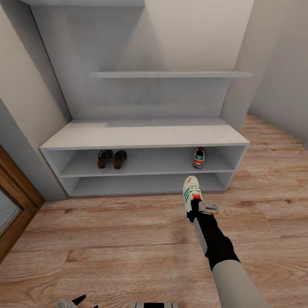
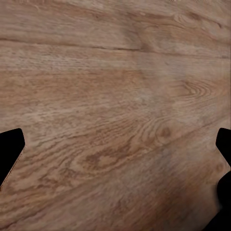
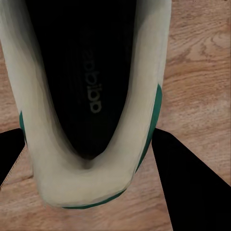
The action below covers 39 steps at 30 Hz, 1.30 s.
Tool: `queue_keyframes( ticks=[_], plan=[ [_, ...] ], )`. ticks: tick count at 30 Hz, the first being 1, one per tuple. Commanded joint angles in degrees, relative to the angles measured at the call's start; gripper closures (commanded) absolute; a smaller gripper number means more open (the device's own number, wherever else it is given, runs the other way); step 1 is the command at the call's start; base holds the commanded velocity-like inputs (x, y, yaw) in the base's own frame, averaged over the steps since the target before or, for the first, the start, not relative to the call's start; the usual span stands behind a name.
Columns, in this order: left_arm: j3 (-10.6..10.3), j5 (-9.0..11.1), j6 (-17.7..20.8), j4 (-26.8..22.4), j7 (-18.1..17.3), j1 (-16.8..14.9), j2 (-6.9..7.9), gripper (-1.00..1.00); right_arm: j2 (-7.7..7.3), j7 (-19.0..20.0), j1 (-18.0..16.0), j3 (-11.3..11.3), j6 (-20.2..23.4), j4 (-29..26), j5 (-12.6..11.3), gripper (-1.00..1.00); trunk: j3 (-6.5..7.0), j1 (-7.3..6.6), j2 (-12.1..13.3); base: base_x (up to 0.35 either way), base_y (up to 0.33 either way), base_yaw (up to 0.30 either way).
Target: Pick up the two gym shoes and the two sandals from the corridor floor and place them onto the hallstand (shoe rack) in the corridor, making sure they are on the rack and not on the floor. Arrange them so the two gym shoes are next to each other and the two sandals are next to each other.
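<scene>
two gym shoes: one gym shoe on the shelf (image 1: 199, 157) stands heel-out near the right end of the hallstand's upper open shelf; the held gym shoe (image 1: 191, 191) hangs above the corridor floor just in front of the hallstand's right part, toe toward the rack, red-orange tongue patch up.
two sandals (image 1: 112, 158): side by side, touching or nearly so, on the same upper open shelf toward its left, well apart from the shoe on that shelf.
hallstand (image 1: 145, 136): pale grey, two long open shelves under a flat top, tall back panel with an upper shelf (image 1: 170, 74) across it; the lower open shelf holds nothing visible.
right claw (image 1: 196, 208): clamped on the heel end of the held gym shoe; in the right wrist view the black fingers (image 3: 180, 178) sit either side of the cream heel (image 3: 86, 178), with the dark insole and its printed lettering running away from the camera.
left claw (image 1: 73, 303): low at the near edge of the head view, dark tips just showing; in the left wrist view its fingers (image 2: 9, 147) stand wide apart with bare wood planks between them, gripping nothing.
corridor floor (image 1: 107, 239): light brown planks with grain and knots, running up to the foot of the hallstand.
door frame (image 1: 15, 201): brown wood, at the left of the head view beside the hallstand.
</scene>
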Motion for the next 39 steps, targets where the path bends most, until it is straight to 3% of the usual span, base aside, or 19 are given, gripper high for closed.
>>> queue_keyframes(
  ticks=[1,11,24,39],
  plan=[
    [0.08,0.01,-0.3,0.16,-0.18,-0.04,-0.03,-1.0,0.06,0.02,-0.03,-0.1,0.34,-0.13,0.35,1.0,-0.05,0.01,-0.02,0.236,0.001,0.0],
    [0.01,-0.02,-0.3,0.34,-0.15,-0.03,-0.08,-1.0,0.06,-0.01,-0.03,-0.11,0.34,-0.35,0.35,1.0,-0.05,0.01,-0.02,0.304,0.0,0.0],
    [0.06,0.04,-0.3,0.37,-0.22,0.05,0.08,-1.0,0.06,0.0,-0.03,-0.13,0.34,-0.43,0.35,1.0,-0.05,0.01,-0.02,0.076,0.011,0.0],
    [0.14,0.06,-0.3,0.38,-0.27,0.06,0.09,-1.0,0.06,-0.01,-0.03,-0.13,0.34,-0.51,0.35,1.0,-0.05,0.01,-0.02,0.253,0.184,-0.015]
  ],
)
